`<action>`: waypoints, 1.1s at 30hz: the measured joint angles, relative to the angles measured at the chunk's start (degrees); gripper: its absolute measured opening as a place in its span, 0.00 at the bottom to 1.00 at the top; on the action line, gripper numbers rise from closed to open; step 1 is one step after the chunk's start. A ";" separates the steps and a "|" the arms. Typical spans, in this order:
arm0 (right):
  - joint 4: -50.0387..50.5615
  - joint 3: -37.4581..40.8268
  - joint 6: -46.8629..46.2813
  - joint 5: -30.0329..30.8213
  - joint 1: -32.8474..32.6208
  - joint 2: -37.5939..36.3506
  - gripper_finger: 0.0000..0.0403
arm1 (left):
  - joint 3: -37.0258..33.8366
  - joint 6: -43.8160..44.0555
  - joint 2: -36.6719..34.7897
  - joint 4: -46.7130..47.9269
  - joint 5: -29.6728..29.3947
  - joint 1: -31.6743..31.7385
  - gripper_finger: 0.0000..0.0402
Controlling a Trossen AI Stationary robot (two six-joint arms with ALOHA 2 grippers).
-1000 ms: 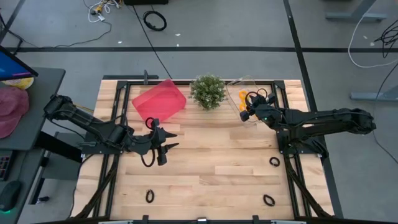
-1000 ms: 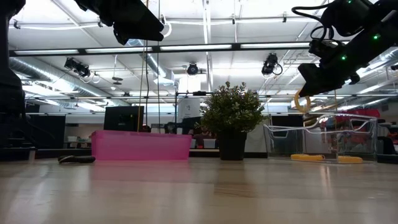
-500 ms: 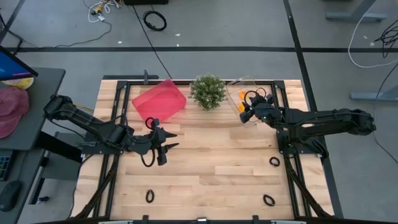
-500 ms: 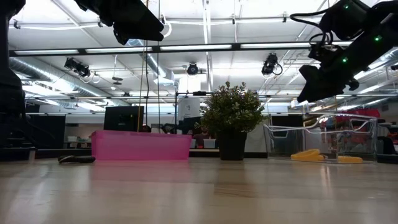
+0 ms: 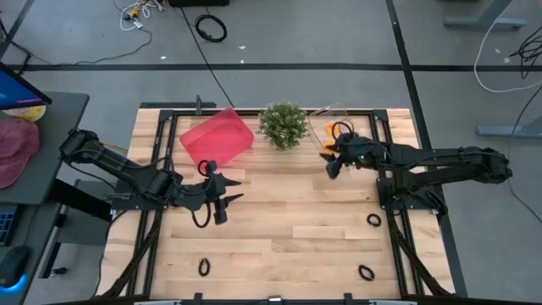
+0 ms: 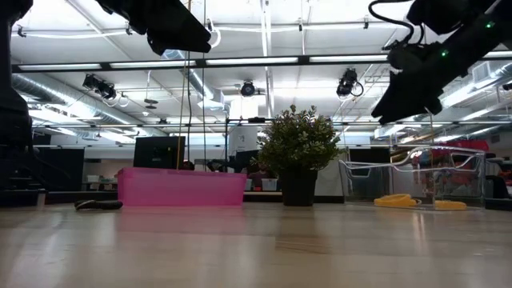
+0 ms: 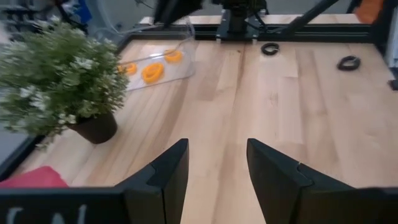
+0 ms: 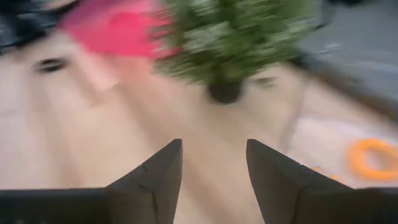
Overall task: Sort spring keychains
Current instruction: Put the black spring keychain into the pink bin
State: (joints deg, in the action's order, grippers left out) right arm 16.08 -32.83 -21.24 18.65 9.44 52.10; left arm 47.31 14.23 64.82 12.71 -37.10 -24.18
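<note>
Orange spring keychains (image 7: 152,71) lie on the floor of a clear bin (image 5: 336,119) at the table's far right. Black spring keychains lie flat on the wood: one (image 5: 373,220) at the right, one (image 5: 365,273) near the front right, one (image 5: 204,267) near the front left. My right gripper (image 5: 330,168) hangs open above the table at the clear bin's near left corner, pointing toward the plant, nothing between its fingers (image 8: 158,171). My left gripper (image 5: 222,200) hovers open over the table's left middle, also holding nothing (image 7: 214,143).
A potted plant (image 5: 284,124) stands at the far middle, between a pink bin (image 5: 217,136) on its left and the clear bin on its right. Bare wood lies between the two grippers. Black frame rails (image 5: 398,212) run along the table's sides.
My right gripper has let go of an orange keychain that hung from it over the clear bin; the keychain now lies in the bin. The gripper has then swung toward the table's left, toward the plant.
</note>
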 joint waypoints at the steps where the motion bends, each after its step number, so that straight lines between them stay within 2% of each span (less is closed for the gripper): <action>1: 0.20 -0.22 -0.78 -2.16 -0.21 0.02 0.44 | 0.00 -0.25 0.01 -0.03 -0.76 0.00 0.41; 5: 0.43 -0.41 -3.82 -7.00 -1.74 0.02 0.42 | 0.00 -1.27 0.02 -0.26 -3.61 0.35 0.41; 9: 1.18 -0.41 -4.63 -9.67 -3.89 0.02 0.40 | 0.00 -1.96 0.00 -1.19 -3.63 1.59 0.41; 22: 0.37 -0.45 -9.67 -10.76 -10.67 0.02 0.38 | 0.00 -1.35 0.02 -1.81 -3.56 3.52 0.41; 28: 1.07 -0.45 -15.91 -17.19 -13.10 -0.34 0.38 | 0.00 0.59 0.02 -1.78 0.18 3.45 0.41; 33: 1.47 -0.45 -20.83 -13.12 -18.97 -0.33 0.38 | 0.00 3.45 0.02 -1.68 5.44 3.45 0.41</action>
State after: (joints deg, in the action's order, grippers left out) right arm 17.55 -33.28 -42.07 5.53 -9.53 51.77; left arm 47.31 17.68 64.84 11.03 -31.66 -20.73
